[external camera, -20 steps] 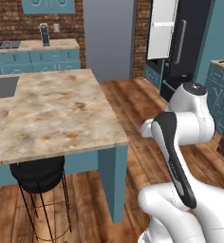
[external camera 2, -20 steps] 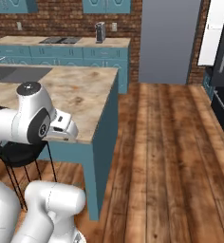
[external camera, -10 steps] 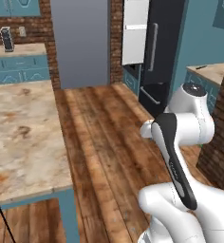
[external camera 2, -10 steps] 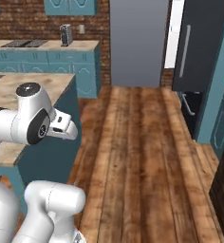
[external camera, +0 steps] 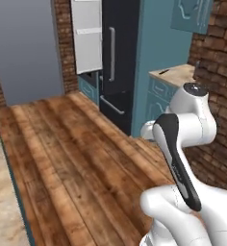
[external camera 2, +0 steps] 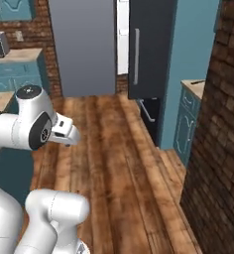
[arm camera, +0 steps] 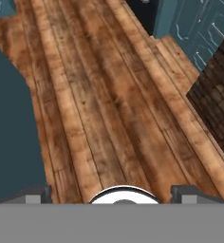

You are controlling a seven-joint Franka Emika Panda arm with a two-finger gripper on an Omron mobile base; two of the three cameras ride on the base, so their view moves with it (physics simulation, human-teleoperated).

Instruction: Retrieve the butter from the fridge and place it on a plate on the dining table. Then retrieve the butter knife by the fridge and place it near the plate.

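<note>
The fridge [external camera: 118,57] is standing at twelve o'clock across the wooden floor [external camera: 72,158], one door hanging ajar; at two o'clock a small dark item, perhaps the butter knife [external camera: 164,71], is lying on the bench [external camera: 180,74]. The end effector [arm camera: 111,193] is hovering empty, jaws spread wide

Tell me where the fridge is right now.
The fridge stands ahead across the wooden floor, right of centre in both base views, beside the teal panel, one door open.
</note>
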